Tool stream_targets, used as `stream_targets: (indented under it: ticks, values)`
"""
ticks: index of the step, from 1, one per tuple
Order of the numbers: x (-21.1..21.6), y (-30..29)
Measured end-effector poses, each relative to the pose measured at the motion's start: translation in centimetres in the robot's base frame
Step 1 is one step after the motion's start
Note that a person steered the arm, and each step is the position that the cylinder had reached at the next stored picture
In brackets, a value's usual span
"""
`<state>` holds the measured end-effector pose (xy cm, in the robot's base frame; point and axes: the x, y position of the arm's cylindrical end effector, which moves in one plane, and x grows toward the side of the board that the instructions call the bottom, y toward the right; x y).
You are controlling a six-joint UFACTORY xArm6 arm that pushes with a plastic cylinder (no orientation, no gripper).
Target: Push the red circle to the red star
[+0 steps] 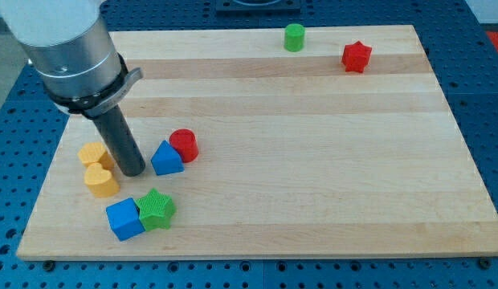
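The red circle [185, 144] lies at the board's left centre, touching the right side of a blue triangle [166, 159]. The red star [356, 56] lies far off at the view's top right. My tip [132, 170] rests on the board just left of the blue triangle, close to it, with the red circle beyond the triangle to the right. The rod rises from the tip to the arm's grey body at the view's top left.
A yellow hexagon-like block [92, 153] and a yellow heart [100, 181] lie just left of my tip. A blue cube [124, 218] and a green star [157, 209] lie below it. A green cylinder [294, 37] stands near the top edge. The wooden board [313, 160] sits on a blue pegboard.
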<state>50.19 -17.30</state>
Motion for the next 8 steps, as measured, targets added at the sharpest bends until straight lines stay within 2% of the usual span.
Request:
stream_targets:
  ticks: [2,3,5,8]
  values:
    - [-1.3,7.6]
    - [-3.4,7.7]
    - [-4.0,4.4]
    - [-8.1,12.9]
